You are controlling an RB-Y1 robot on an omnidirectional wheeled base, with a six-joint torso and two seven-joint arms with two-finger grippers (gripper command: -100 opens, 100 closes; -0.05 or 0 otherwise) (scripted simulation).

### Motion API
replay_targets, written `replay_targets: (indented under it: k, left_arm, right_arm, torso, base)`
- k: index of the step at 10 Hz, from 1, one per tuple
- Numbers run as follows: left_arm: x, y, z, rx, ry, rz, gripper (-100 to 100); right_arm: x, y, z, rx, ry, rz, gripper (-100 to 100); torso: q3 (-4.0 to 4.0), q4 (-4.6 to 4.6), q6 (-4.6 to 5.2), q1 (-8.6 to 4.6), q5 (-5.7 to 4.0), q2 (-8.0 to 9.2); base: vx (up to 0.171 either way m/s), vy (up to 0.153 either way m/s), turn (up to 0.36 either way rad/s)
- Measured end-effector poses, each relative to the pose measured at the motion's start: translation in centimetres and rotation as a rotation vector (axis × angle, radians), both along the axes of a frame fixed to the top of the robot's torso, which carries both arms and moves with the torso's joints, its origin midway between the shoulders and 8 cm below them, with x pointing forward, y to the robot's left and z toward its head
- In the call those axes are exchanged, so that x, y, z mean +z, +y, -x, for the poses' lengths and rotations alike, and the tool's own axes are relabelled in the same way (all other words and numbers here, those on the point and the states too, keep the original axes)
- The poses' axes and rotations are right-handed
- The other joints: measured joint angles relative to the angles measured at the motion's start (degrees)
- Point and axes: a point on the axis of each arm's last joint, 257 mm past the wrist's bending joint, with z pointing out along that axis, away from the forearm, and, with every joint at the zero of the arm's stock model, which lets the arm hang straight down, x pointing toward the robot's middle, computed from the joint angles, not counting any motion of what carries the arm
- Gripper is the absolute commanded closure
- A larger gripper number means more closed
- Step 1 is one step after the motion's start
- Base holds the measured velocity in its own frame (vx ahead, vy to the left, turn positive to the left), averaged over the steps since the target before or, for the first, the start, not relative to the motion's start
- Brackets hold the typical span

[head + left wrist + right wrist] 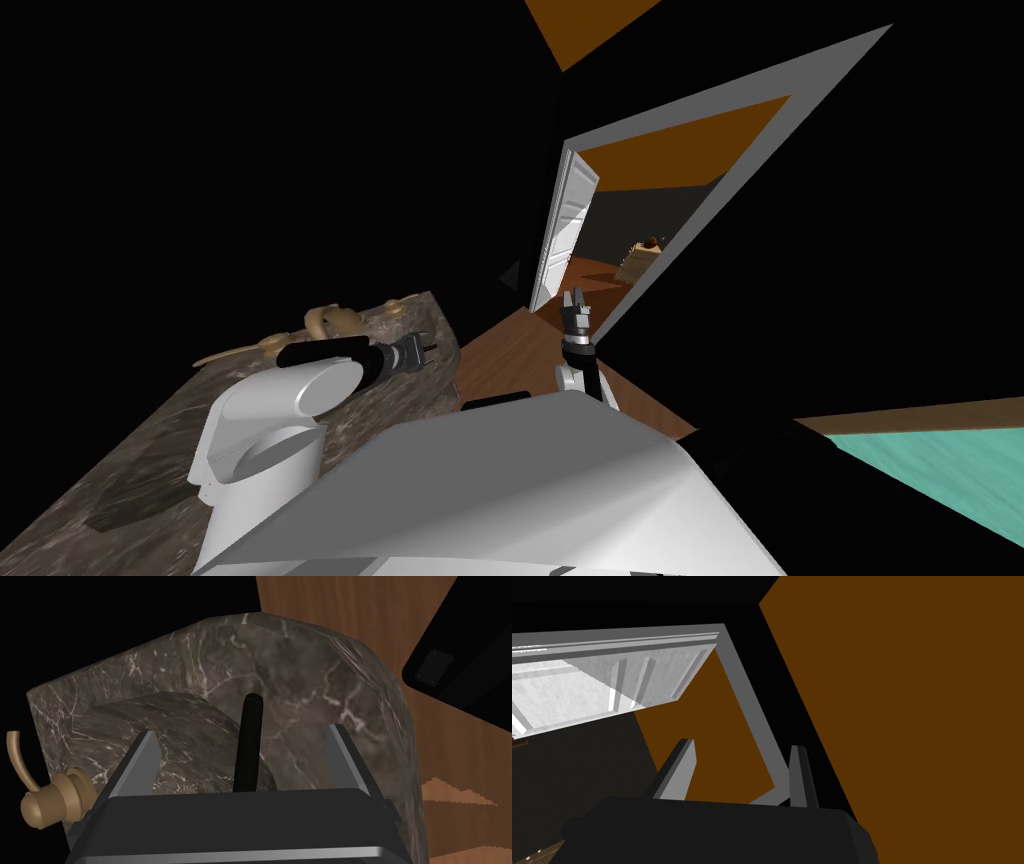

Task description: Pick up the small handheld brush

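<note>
A slim black rod (250,741), seemingly the brush's handle, lies over the dark marble counter (310,676) beside a sunken basin (165,721). My left gripper (242,732) is open, one finger on either side of the rod and neither touching it. The rod's near end is hidden behind the gripper's body, and no bristles show. From the head, the left gripper (428,348) reaches out over the counter's (120,450) far end. My right gripper (575,297) is raised off to the side toward a doorway, open (742,746) with nothing between its fingers.
A tan faucet (50,803) with a curved spout stands at the counter's edge, close beside the left gripper; tan fittings (335,320) line its back. A dark flat piece (130,505) lies nearer me. Wooden floor (350,606) lies past the counter's end. A white door (565,230) stands open.
</note>
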Motion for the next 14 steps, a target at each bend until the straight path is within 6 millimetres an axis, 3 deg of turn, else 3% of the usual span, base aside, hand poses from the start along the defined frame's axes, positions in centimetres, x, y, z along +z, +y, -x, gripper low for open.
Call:
replay_targets:
  k: [7, 11, 12, 13, 14]
  left_arm:
    - [-1.4, -0.1, 4.2, -0.054, 0.153, -0.024, -100]
    - [-2.7, 0.2, 7.6, -0.071, 0.271, -0.048, -100]
    - [-2.8, 0.3, 7.7, -0.072, 0.278, -0.049, 0]
    - [-2.8, 0.3, 7.7, -0.072, 0.277, -0.049, -100]
    - [-3.2, 0.4, 7.5, -0.070, 0.279, -0.048, -100]
  right_arm:
    - [0.0, 0.0, 0.0, 0.000, 0.000, 0.000, 0]
    - [0.0, 0.0, 0.0, 0.000, 0.000, 0.000, 0]
    - [0.0, 0.0, 0.0, 0.000, 0.000, 0.000, 0]
    - [0.0, 0.0, 0.0, 0.000, 0.000, 0.000, 0]
    - [0.0, 0.0, 0.0, 0.000, 0.000, 0.000, 0]
  torso:
    - [-0.03, -0.01, -0.03, -0.04, 0.00, -0.05]
    - [-0.05, -0.02, -0.03, 0.02, 0.01, -0.09]
    - [-0.01, -0.01, -0.03, -0.09, -0.01, 0.00]
    - [0.05, 0.02, -0.03, -0.18, -0.03, 0.10]
    - [0.09, 0.03, -0.02, -0.25, -0.04, 0.17]
  base:
    - [0.060, 0.051, -0.071]
    - [0.053, 0.047, -0.033]
    - [0.006, 0.006, 0.001]
    - [-0.011, -0.011, -0.028]
    - [-0.024, -0.018, -0.019]
